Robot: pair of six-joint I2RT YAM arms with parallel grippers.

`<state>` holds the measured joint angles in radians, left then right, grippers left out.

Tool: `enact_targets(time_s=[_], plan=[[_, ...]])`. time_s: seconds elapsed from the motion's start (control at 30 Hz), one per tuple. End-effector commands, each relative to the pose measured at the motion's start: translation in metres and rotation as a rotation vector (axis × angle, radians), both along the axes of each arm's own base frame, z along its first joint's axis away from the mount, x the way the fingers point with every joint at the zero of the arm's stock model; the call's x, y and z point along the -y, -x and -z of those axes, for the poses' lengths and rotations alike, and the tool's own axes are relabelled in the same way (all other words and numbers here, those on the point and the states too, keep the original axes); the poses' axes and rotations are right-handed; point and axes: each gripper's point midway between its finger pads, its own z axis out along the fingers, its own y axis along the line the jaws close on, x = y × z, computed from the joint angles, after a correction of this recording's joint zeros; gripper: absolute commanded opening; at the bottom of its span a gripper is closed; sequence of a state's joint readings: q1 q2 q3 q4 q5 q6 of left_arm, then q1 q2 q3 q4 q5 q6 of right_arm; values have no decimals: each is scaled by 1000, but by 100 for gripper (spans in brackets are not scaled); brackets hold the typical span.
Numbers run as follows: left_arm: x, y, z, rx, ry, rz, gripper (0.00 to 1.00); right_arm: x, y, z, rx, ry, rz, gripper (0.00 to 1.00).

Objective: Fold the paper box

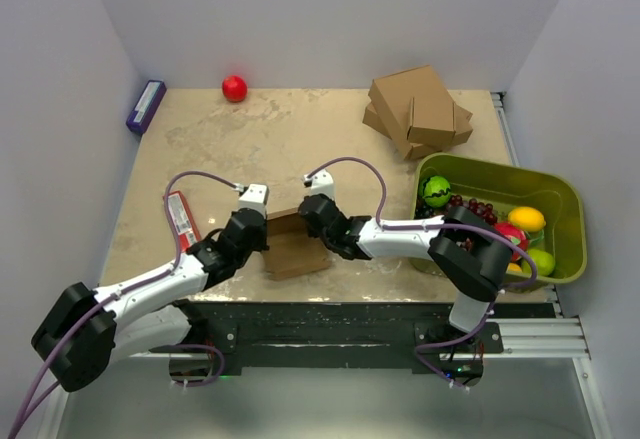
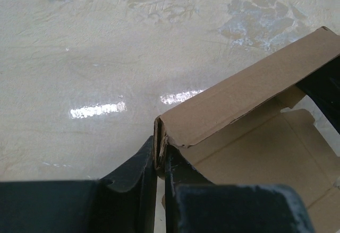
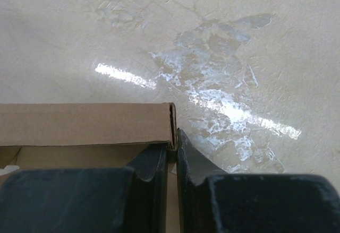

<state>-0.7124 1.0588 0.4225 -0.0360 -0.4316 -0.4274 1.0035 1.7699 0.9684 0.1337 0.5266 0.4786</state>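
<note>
The paper box (image 1: pixel 297 252) is a small brown cardboard sheet with its walls partly raised, lying near the table's front edge between my two arms. My left gripper (image 1: pixel 262 235) holds its left end. In the left wrist view the jaws (image 2: pixel 160 156) are shut on the folded corner of an upright wall (image 2: pixel 249 89), with the open floor of the box to the right. My right gripper (image 1: pixel 318 223) is at the box's right end. Its jaws (image 3: pixel 174 145) are shut on the end of the upright wall (image 3: pixel 79 124).
A stack of bigger brown boxes (image 1: pixel 418 111) sits at the back right. A green bin (image 1: pixel 560 209) of fruit stands at the right edge. A red ball (image 1: pixel 234 88) and a purple box (image 1: pixel 146 106) lie at the back left, a red packet (image 1: pixel 182 221) at the left.
</note>
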Motion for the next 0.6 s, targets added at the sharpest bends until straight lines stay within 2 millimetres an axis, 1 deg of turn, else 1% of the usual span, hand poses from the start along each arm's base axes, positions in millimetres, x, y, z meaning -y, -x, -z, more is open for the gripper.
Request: enact_targets(time_s=[0.0,0.13,0.23,0.27,0.33,0.37,0.4,0.47,0.5,0.53,0.57], plan=[[6,-13,-29,95,85,-35,0,38,-5,17,-7,138,129,0],[11,-12,-26,84,99,-14,0,32,-4,13,-2,109,103,0],[10,-12,-18,64,83,-21,0,24,-2,10,-12,80,66,0],[8,-13,-19,65,74,-34,0,21,-1,9,-14,68,54,11],[6,-13,-15,51,50,-44,0,17,3,4,-19,43,28,26],[6,-15,-17,57,50,-50,0,14,3,-1,-13,18,18,39],[6,-16,-17,56,48,-49,0,16,6,-1,-16,13,6,47],[8,-15,-17,52,52,-42,1,11,11,-12,-17,-32,-23,58],[9,-15,-18,53,57,-36,6,12,14,-13,-21,-41,-34,65],[10,-15,-19,56,62,-32,13,12,17,-15,-25,-49,-43,67],[12,-14,-21,58,71,-19,28,10,20,-24,-23,-74,-57,69]])
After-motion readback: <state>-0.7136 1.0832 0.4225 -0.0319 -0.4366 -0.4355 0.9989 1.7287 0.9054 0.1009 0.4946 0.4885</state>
